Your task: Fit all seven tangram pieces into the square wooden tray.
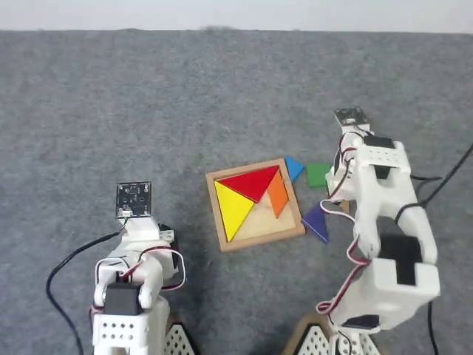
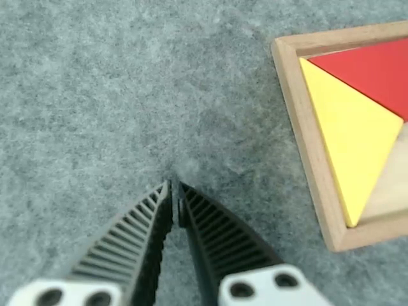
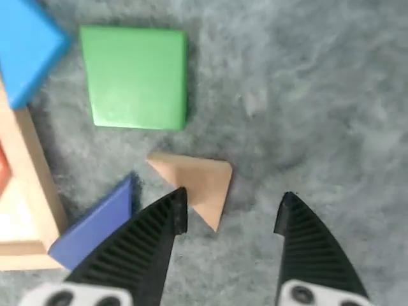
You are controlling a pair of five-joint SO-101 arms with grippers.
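Observation:
The square wooden tray (image 1: 219, 177) lies mid-table and holds a red triangle (image 1: 247, 183), a yellow triangle (image 1: 232, 209) and an orange piece (image 1: 277, 195). Right of it on the carpet lie a blue piece (image 1: 294, 168), a green square (image 1: 318, 174) and a purple triangle (image 1: 316, 222). My right gripper (image 3: 233, 204) stands open just above a small tan triangle (image 3: 196, 180), one fingertip overlapping its edge, with the green square (image 3: 136, 76), blue piece (image 3: 25, 48) and purple triangle (image 3: 94, 224) close by. My left gripper (image 2: 174, 187) is shut and empty over bare carpet left of the tray (image 2: 306, 140).
Grey carpet covers the table. The right arm's white body (image 1: 384, 222) stands over the area right of the tray. The left arm (image 1: 133, 251) sits at the front left, well apart from the pieces. Cables trail off both arm bases.

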